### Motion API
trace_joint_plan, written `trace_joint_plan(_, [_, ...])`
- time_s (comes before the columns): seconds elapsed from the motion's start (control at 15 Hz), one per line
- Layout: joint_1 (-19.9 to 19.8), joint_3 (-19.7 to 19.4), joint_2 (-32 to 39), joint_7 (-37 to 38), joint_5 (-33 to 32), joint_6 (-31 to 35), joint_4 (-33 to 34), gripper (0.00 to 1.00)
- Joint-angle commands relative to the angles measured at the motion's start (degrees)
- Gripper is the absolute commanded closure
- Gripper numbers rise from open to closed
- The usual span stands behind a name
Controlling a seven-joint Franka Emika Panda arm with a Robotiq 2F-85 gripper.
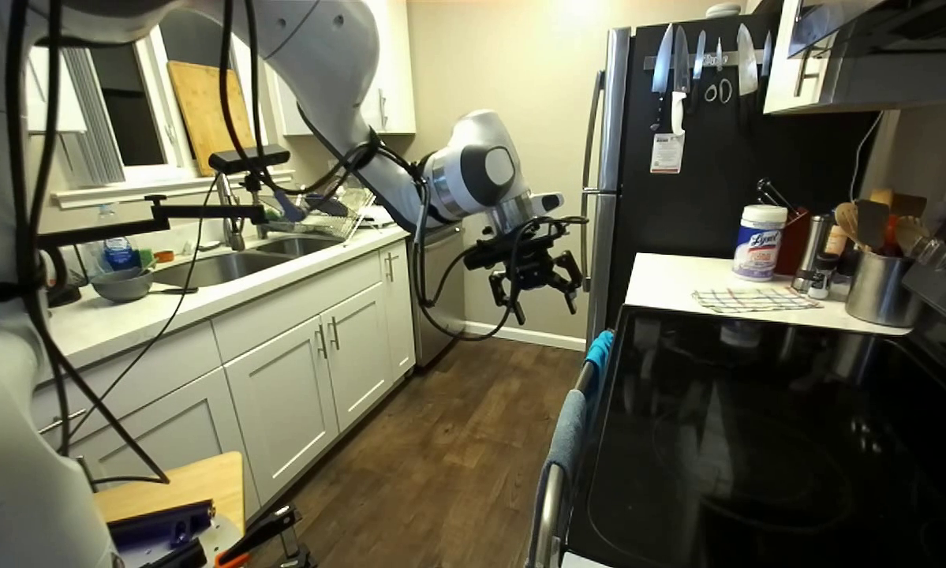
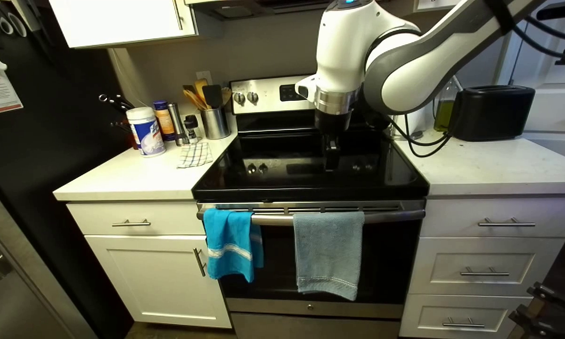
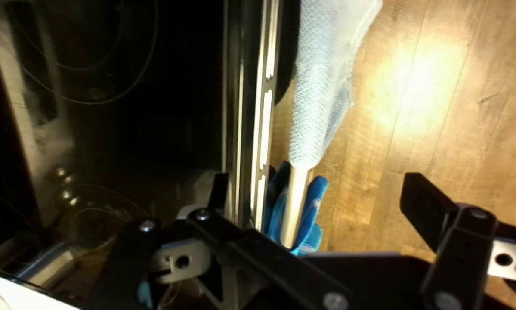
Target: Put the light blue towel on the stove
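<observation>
The light blue towel point(image 2: 329, 254) hangs folded over the oven handle point(image 2: 390, 215), right of a bright turquoise towel point(image 2: 230, 245). The light blue towel also shows in an exterior view point(image 1: 567, 430) and in the wrist view point(image 3: 311, 107). The stove point(image 2: 282, 181) has a flat black glass top, also in the wrist view point(image 3: 124, 137). My gripper point(image 1: 546, 309) is open and empty, pointing down, high above the front edge of the stove. In the wrist view its fingers point(image 3: 318, 189) are spread wide, with the handle and turquoise towel far below between them; the light blue towel lies beyond the fingertips.
A wipes tub point(image 2: 146, 134), a utensil pot point(image 2: 215, 123) and a checked cloth point(image 2: 195, 155) are on the counter beside the stove. A black toaster point(image 2: 494, 113) stands on the opposite side. A range hood point(image 1: 899, 63) overhangs the stove. The fridge point(image 1: 725, 181) stands beyond.
</observation>
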Motion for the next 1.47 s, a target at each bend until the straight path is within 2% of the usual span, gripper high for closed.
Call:
trace_joint_plan(0.0, [-1.27, 2.97, 5.93, -10.21, 10.74, 6.48, 1.32, 0.0])
trace_joint_plan(0.2, [-3.3, 6.56, 10.48, -18.78, 19.28, 8.15, 2.73, 0.0])
trace_joint_plan(0.47, [-6.25, 9.11, 14.24, -24.49, 24.72, 5.79, 5.91, 0.0])
trace_joint_plan(1.0, [-11.16, 10.0, 18.72, -30.22, 28.59, 3.29, 11.17, 0.0])
trace_joint_plan(1.4, [-11.16, 8.42, 22.25, -31.47, 28.41, -2.27, 15.21, 0.0])
